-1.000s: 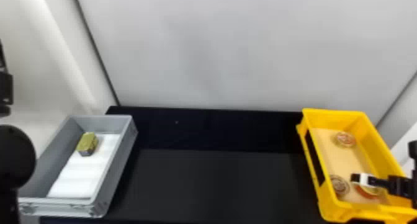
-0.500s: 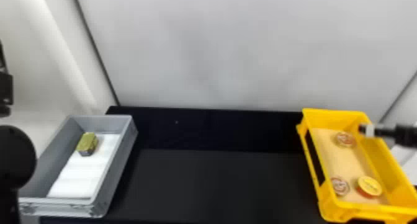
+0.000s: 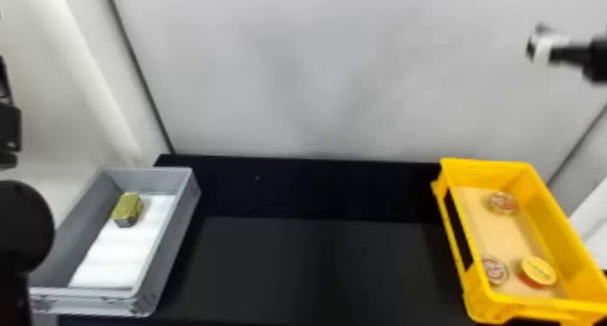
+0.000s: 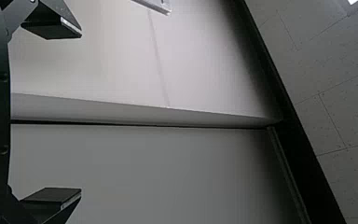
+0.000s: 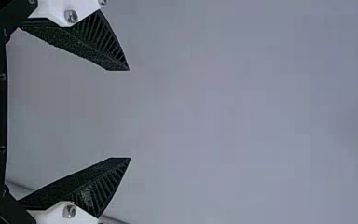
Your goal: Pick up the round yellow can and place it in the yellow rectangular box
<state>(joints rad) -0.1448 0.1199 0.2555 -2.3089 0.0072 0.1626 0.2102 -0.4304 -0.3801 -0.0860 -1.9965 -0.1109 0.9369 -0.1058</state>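
High at the right of the head view is my right gripper (image 3: pixel 537 45), raised well above the yellow rectangular box (image 3: pixel 553 203). The right wrist view has the right gripper (image 5: pixel 129 114) open, its fingers wide apart with nothing between them. Inside the box lies the round yellow can (image 3: pixel 538 271), near the front end, yellow lid up with a red-orange side. My left arm is parked at the head view's left edge; in the left wrist view the left gripper (image 4: pixel 81 113) stands open and holds nothing.
Two round clear-and-red tins, one at the back (image 3: pixel 502 203) and one beside the can (image 3: pixel 495 272), share the yellow box. A grey box (image 3: pixel 178 239) at the left holds a gold-topped block (image 3: pixel 128 209) on white lining. A black table (image 3: pixel 307 266) lies between.
My right gripper has risen from over the yellow can, up past the box's far end, uncovering the can. The can stays in the box, and the left arm is still.
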